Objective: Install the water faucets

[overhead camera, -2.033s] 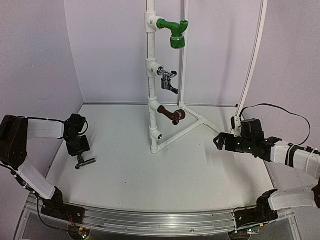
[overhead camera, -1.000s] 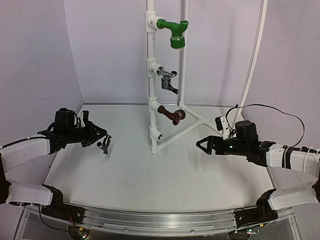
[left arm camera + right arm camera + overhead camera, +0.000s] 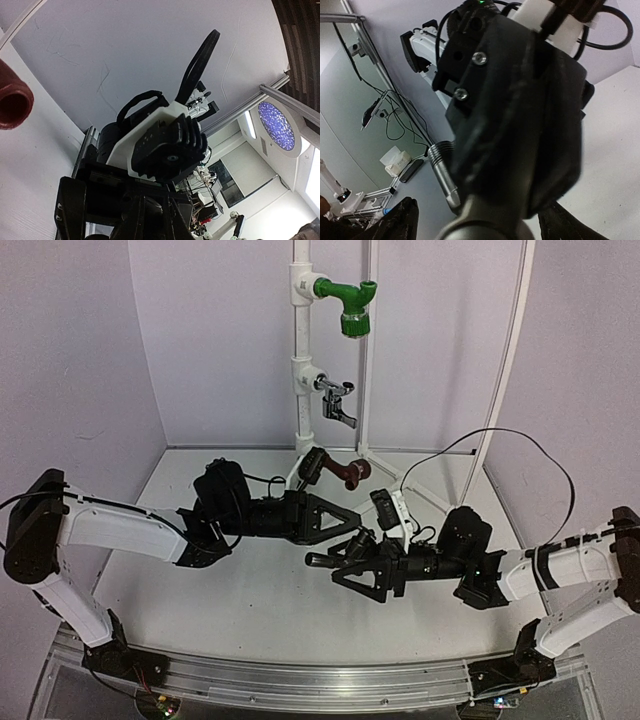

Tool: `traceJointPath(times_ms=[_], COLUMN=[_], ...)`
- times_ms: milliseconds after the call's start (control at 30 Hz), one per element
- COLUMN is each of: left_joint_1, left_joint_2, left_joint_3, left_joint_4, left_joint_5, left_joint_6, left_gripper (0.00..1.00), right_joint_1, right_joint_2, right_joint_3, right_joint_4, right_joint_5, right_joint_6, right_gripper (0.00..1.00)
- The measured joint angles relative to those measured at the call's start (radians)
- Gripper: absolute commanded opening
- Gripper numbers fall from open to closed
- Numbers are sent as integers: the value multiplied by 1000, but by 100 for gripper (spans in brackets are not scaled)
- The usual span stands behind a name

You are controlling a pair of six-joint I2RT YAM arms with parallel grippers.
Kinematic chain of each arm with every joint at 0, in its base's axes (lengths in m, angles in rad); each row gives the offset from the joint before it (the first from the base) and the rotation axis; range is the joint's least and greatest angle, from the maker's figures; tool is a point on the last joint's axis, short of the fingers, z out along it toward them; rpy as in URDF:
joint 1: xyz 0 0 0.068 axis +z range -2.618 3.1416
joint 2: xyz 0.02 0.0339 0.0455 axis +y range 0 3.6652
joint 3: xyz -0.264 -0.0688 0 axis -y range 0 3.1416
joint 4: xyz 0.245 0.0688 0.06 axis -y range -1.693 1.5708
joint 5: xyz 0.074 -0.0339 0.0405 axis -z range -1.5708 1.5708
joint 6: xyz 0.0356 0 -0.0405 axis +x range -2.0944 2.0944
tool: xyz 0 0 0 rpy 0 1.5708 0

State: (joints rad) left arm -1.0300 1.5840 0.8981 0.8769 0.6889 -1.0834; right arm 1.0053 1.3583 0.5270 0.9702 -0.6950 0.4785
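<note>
The dark grey-black water faucet [image 3: 335,554] hangs above mid-table, its threaded stem [image 3: 441,170] pointing left. My left gripper [image 3: 347,524] reaches in from the left and is shut on it; in the left wrist view its gripper [image 3: 152,210] shows dark fingers closed low in the frame. My right gripper [image 3: 346,564] comes from the right, open, with a finger on each side of the faucet. In the right wrist view its fingertips [image 3: 400,220] stand wide apart at the bottom corners. Green [image 3: 347,306], silver [image 3: 338,402] and brown [image 3: 342,469] faucets sit on the white pipe stand [image 3: 302,350].
The pipe stand's slanted foot [image 3: 425,490] runs back right behind the right arm. A white frame bar [image 3: 505,370] rises at the right. The brown faucet's mouth [image 3: 12,100] is close on the left in the left wrist view. An aluminium rail [image 3: 320,680] edges the table front.
Both arms have swung in to mid-table. The left carried the dark faucet from the left side to the centre. The right gripper came up around it and its jaws narrowed a little.
</note>
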Motion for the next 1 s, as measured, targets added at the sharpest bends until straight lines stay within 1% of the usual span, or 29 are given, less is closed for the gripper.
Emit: traceJointPath(times_ms=[167,200,233,267,333,367,400,433,467,500,600,633,700,767,833,900,1000], left_joint_1=[0,-1,-3,-5,-4,-2,-2,-3,-3,-1,8,14,37,66,99,116,103], left_joint_2=[13,14,15,16,17,17,18,19,20,20,17,9,-17,-52,-111,-163,-204], left_joint_3=[8,10,14,16,18,18,18,18,18,18,5,-13,-67,-122,-179,-194,-194], left_joint_4=[65,75,85,96,114,121,127,130,132,134,140,144,142,129,65,-23,-88], left_joint_5=[18,22,26,30,35,41,42,42,43,43,38,33,24,4,-32,-68,-87], left_joint_6=[-39,-45,-48,-52,-63,-67,-68,-68,-67,-59,-44,-41,-30,-18,6,44,91], left_gripper=[0,0,0,0,1,7,17,33,46,57,88,93,97,99,99,98,93], right_joint_1=[4,3,3,3,3,4,4,4,4,4,5,5,5,5,5,5,5], right_joint_2=[-27,-34,-40,-47,-58,-63,-63,-64,-64,-64,-73,-79,-95,-113,-131,-146,-160], right_joint_3=[-18,-22,-24,-25,-27,-28,-28,-28,-28,-29,-39,-47,-70,-87,-92,-92,-91], right_joint_4=[27,31,33,35,38,39,40,40,40,39,40,40,34,11,-31,-72,-126], right_joint_5=[-6,-6,-6,-7,-18,-18,-20,-24,-25,-24,-6,5,33,61,89,113,137], right_joint_6=[-13,-12,-11,-10,-9,-7,-4,-2,0,3,10,10,10,6,-2,-11,-29], right_gripper=[36,23,5,0,0,0,0,0,0,0,0,0,0,0,0,0,0])
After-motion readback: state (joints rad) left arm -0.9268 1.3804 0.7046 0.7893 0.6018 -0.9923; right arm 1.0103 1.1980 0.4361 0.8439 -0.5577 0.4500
